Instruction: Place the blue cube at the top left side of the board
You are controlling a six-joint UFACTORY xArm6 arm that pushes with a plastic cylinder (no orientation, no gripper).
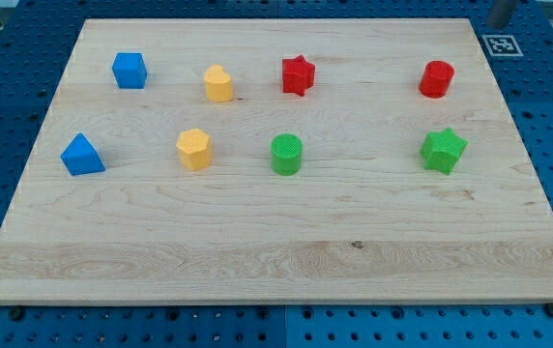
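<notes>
The blue cube (130, 70) sits near the top left of the wooden board (276, 242), a little in from the left edge. A grey rod end, my tip (498, 23), shows at the view's top right, just beyond the board's top right corner. It is far from the blue cube and touches no block.
A blue triangular block (82, 155) lies below the cube. A yellow rounded block (218, 84), a yellow hexagon (194, 149), a red star (297, 74), a green cylinder (286, 154), a red cylinder (437, 79) and a green star (444, 150) are spread across the board. A black-and-white marker (502, 44) is at the top right.
</notes>
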